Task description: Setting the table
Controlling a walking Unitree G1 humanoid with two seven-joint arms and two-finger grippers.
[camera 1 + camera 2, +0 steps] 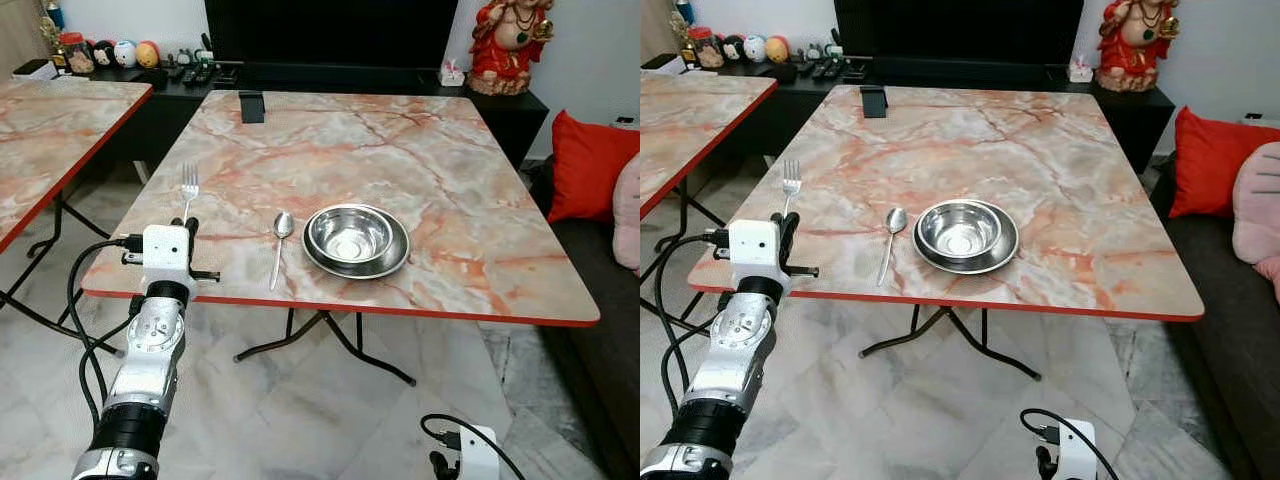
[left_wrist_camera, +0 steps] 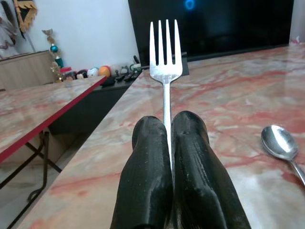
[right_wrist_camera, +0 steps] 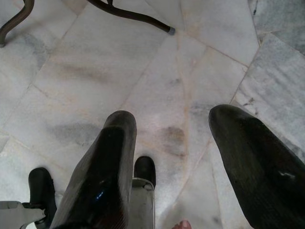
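Observation:
A silver fork [image 1: 188,186] lies over the near left part of the marble table [image 1: 420,160], its tines pointing away from me. My left gripper [image 1: 186,228] is shut on the fork's handle; in the left wrist view the two black fingers [image 2: 147,171] pinch the handle below the tines [image 2: 164,38]. A spoon [image 1: 281,245] rests just left of a steel bowl on a steel plate [image 1: 356,240] near the table's front edge. My right gripper [image 3: 174,143] hangs low at the lower right, open over the floor tiles.
A second marble table [image 1: 50,140] stands to the left with a gap between. A black holder [image 1: 251,106] sits at the far edge of the table. A sofa with red cushion [image 1: 590,165] is to the right. Black folding legs [image 1: 330,345] show under the table.

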